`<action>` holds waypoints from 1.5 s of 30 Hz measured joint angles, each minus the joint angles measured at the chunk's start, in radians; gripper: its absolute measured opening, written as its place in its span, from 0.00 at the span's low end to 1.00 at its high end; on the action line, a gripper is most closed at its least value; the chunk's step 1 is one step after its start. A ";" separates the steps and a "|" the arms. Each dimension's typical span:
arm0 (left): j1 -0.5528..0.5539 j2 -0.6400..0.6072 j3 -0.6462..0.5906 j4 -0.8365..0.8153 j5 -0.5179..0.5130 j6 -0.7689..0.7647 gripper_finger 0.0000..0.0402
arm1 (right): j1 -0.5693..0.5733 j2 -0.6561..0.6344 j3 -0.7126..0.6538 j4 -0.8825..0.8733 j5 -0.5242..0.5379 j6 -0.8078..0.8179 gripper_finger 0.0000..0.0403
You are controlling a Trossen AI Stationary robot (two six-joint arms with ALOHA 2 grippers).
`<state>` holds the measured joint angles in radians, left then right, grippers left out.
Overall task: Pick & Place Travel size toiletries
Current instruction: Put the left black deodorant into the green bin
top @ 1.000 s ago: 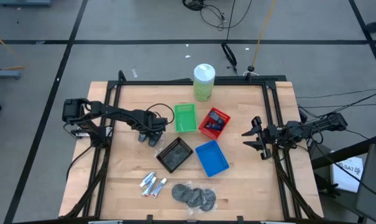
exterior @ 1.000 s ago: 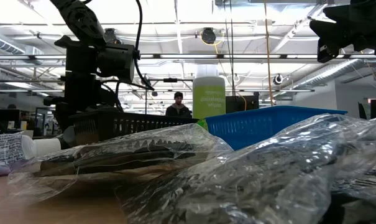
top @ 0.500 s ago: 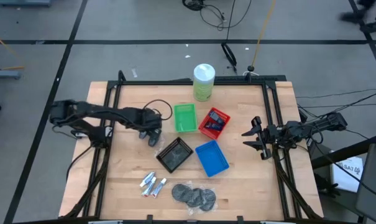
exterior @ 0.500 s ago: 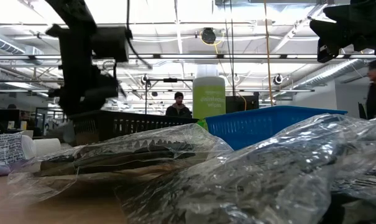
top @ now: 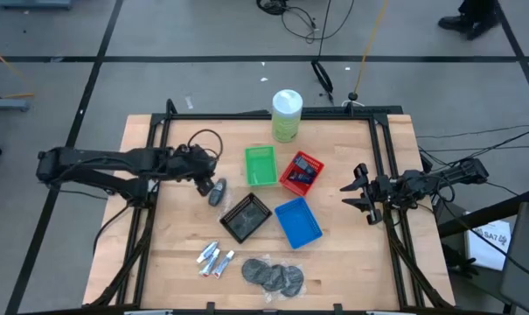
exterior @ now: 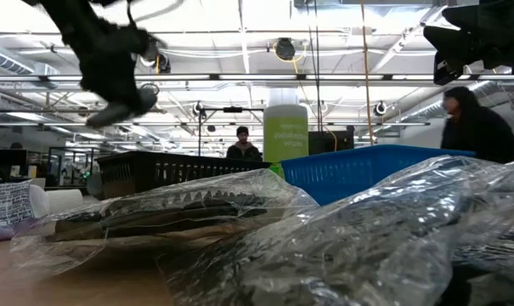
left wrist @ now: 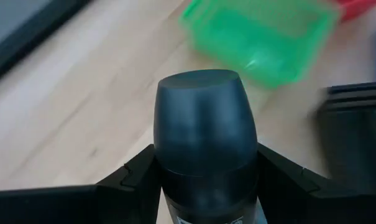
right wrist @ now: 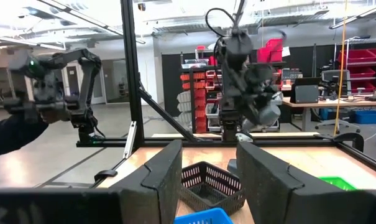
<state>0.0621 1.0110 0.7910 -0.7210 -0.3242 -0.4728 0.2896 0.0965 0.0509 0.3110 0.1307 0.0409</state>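
Note:
My left gripper (top: 206, 178) hangs above the table left of the green tray (top: 261, 166), shut on a dark grey oval bottle (top: 216, 191). The low view shows that gripper (exterior: 112, 81) raised, with the bottle (exterior: 121, 108) tilted below it. Three white tubes (top: 214, 258) and the grey wrapped discs (top: 273, 275) lie near the table's near edge. A navy item lies in the red tray (top: 302, 172). My right gripper (top: 350, 194) waits open over the table's right side, touching nothing. My left gripper (left wrist: 206, 171) pinches the bottle's body just below its rounded cap (left wrist: 203, 112), one finger (left wrist: 138, 177) on each narrow side. The cap end sticks out beyond the fingertips. The bottle is lifted clear of the table and sits tilted in the hold.
A black tray (top: 246, 216) and a blue tray (top: 297, 222) sit at the table's middle. The tall pale-green canister (top: 287, 115) stands at the far edge. A black frame borders the table. People (exterior: 482, 127) are in the room beyond.
My left gripper has risen from the table with the bottle and drawn back toward the table's left and far side, tipping as it went. The bottle is now lifted clear. My right arm has kept still.

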 joint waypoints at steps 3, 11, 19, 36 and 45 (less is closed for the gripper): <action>-0.050 -0.073 0.000 0.058 -0.030 0.077 0.49 | 0.000 0.000 0.000 0.003 0.000 0.000 0.35; -0.141 -0.315 -0.184 0.299 -0.044 0.165 0.49 | 0.000 0.000 0.000 0.007 0.000 0.000 0.35; -0.150 -0.482 -0.493 0.768 0.126 0.299 0.50 | 0.000 0.000 0.000 0.011 0.000 -0.002 0.35; -0.140 -0.481 -0.673 1.170 0.218 0.425 0.49 | 0.000 0.000 0.000 0.004 0.000 -0.034 0.35; -0.141 -0.377 -0.673 1.274 0.202 0.426 0.49 | 0.000 0.000 0.000 0.005 0.000 -0.034 0.35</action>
<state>-0.0784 0.6345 0.1181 0.5531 -0.1221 -0.0467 0.2897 0.0963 0.0506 0.3164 0.1303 0.0071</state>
